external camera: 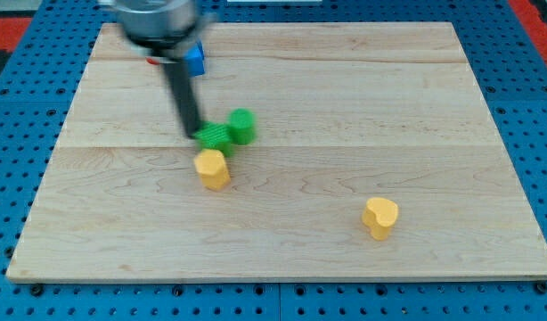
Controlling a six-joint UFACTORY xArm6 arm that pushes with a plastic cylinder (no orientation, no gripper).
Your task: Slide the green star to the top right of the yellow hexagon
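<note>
On the wooden board [345,107], left of centre, our rod [183,98] comes down from a blurred dark mount at the view's top; my tip [193,134] sits at the left edge of a green block [216,136], touching it or very nearly so. Motion blur softens this region, so we cannot confirm contact.

Green pieces: two are visible. The one at the tip is low and ridged, its outline too blurred to call a star with certainty. A second green block [243,126], rounder, lies at about 2 o'clock from the first, touching it or just beside it.

Yellow block [213,168]: just below the first green piece, at about 6 o'clock from it, near enough that the two may touch. Its outline reads roughly as a hexagon. So the green piece at the tip stands directly above the yellow one, and the second green piece is at about 1 o'clock from it.

Second yellow block [380,217]: heart-like in outline, well apart from the cluster, toward 4 o'clock from it, in the board's lower right area.

Blue block [195,59]: near the board's top edge, partly hidden behind the rod; shape unclear. A small red bit [154,61] shows to its left, mostly hidden by the mount.

Jaws: this arm carries none, only the straight rod, so no opening state applies.

Blue pegboard [24,107] surrounds the board.
</note>
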